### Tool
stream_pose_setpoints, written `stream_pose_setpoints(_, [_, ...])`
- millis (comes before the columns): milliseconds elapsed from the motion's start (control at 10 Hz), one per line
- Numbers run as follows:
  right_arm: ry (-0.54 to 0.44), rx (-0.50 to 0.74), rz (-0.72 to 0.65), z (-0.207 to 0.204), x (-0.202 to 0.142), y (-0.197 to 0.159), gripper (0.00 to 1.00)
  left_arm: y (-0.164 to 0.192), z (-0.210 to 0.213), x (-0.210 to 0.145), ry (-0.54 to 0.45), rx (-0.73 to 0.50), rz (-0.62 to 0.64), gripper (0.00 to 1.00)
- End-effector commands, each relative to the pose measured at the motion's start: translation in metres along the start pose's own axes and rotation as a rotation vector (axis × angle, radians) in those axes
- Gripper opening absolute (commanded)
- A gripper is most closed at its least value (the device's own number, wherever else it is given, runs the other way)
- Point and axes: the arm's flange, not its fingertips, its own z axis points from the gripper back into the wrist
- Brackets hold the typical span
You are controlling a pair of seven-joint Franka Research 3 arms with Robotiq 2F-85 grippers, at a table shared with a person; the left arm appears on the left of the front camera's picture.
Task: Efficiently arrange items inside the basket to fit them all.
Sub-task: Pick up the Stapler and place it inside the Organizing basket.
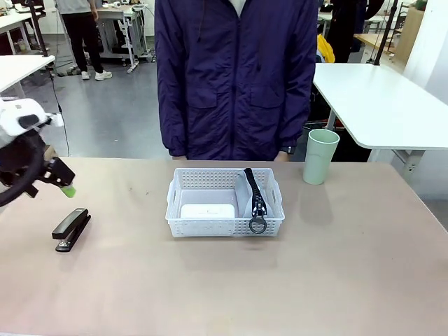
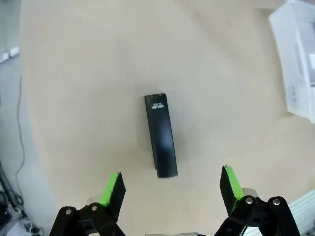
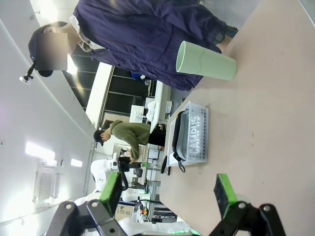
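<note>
The white lattice basket (image 1: 224,225) sits mid-table. Inside it lie a white box (image 1: 207,211) on the left and a grey pouch (image 1: 244,190) on the right. The pouch's black strap (image 1: 255,196) runs forward and its ring hangs over the front rim. A black stapler (image 1: 71,229) lies on the table at the left. My left gripper (image 1: 63,183) hovers above it, open, with the stapler (image 2: 161,135) between and beyond the fingers of the gripper (image 2: 172,189). The pale green cup (image 1: 320,156) stands upright, back right of the basket. My right gripper (image 3: 170,191) is open and holds nothing; ahead of it are the cup (image 3: 205,61) and the basket (image 3: 197,132).
A person in a dark blue jacket (image 1: 234,77) stands at the far edge, right behind the basket. A corner of the basket (image 2: 295,73) shows in the left wrist view. Bare tabletop lies in front of the basket and to its right.
</note>
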Motion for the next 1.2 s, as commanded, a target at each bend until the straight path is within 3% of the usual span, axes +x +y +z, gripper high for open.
stream_pose_setpoints(0, [-0.013, 0.017, 0.019, -0.001, 0.0, 0.002, 1.0, -0.013, -0.04, -0.023, 0.018, 0.097, 0.054, 1.0])
stream_pose_setpoints(100, [-0.013, 0.017, 0.019, -0.001, 0.0, 0.002, 1.0, -0.018, -0.058, -0.019, 0.017, 0.169, 0.089, 1.0])
stream_pose_setpoints(500, [-0.013, 0.017, 0.019, -0.001, 0.0, 0.002, 1.0, -0.024, -0.113, -0.018, 0.112, 0.24, -0.003, 1.0])
stream_pose_setpoints(1100, [-0.013, 0.017, 0.019, -0.001, 0.0, 0.002, 1.0, -0.012, -0.135, -0.016, 0.2, 0.178, -0.033, 1.0])
